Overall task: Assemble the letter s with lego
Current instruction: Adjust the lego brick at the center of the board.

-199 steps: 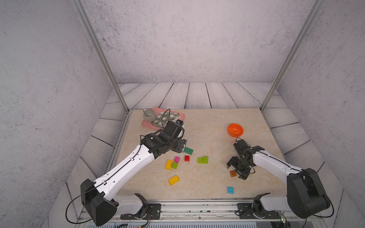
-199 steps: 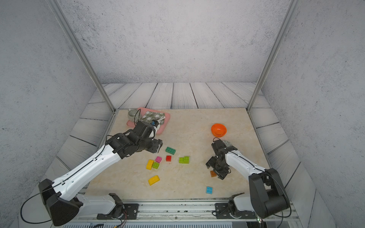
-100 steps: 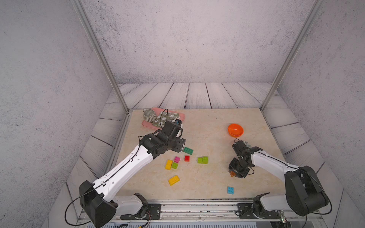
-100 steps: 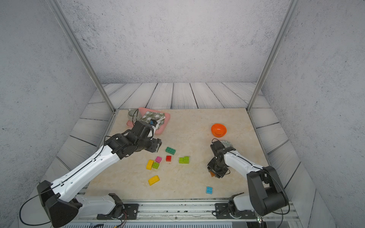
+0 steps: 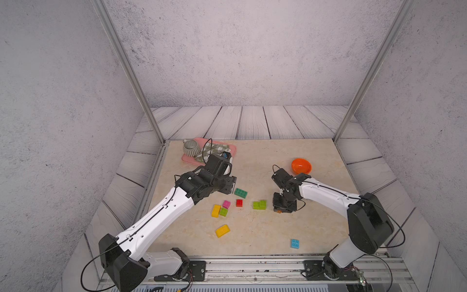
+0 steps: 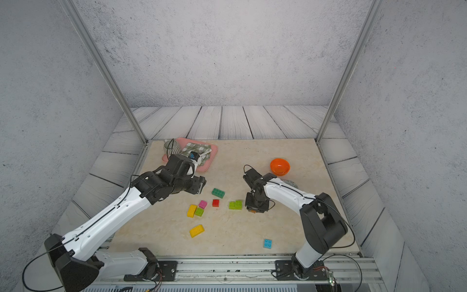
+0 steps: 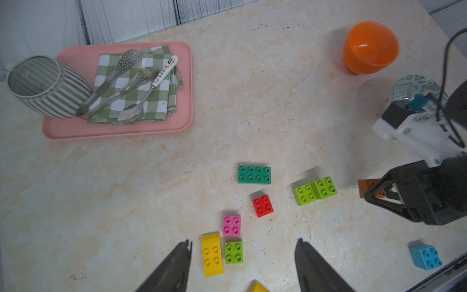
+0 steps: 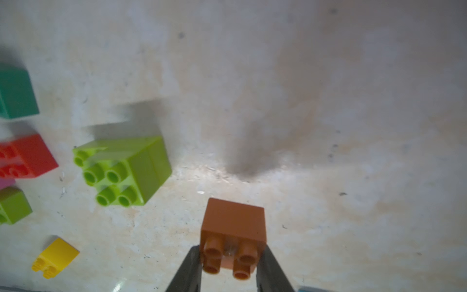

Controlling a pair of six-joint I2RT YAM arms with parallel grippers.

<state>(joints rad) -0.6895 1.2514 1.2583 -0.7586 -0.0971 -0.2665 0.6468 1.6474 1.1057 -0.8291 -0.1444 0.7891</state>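
My right tool (image 8: 230,256) clamps the brown brick (image 8: 233,222) near one edge, so it may pivot into the lime bricks (image 5: 259,205) at nine o'clock; my left tool (image 7: 243,242) hangs open.

A robot lab test cell: grey backdrop panels (image 5: 240,50) and aluminium posts (image 5: 127,70) stand beyond the left gripper (image 7: 243,246), with a mounting rail (image 5: 252,263) (bare metal) at the near edge of the table.

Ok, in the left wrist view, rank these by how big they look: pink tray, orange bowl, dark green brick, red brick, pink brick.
1. pink tray
2. orange bowl
3. dark green brick
4. red brick and pink brick: they look about alike, so they are not ranked.
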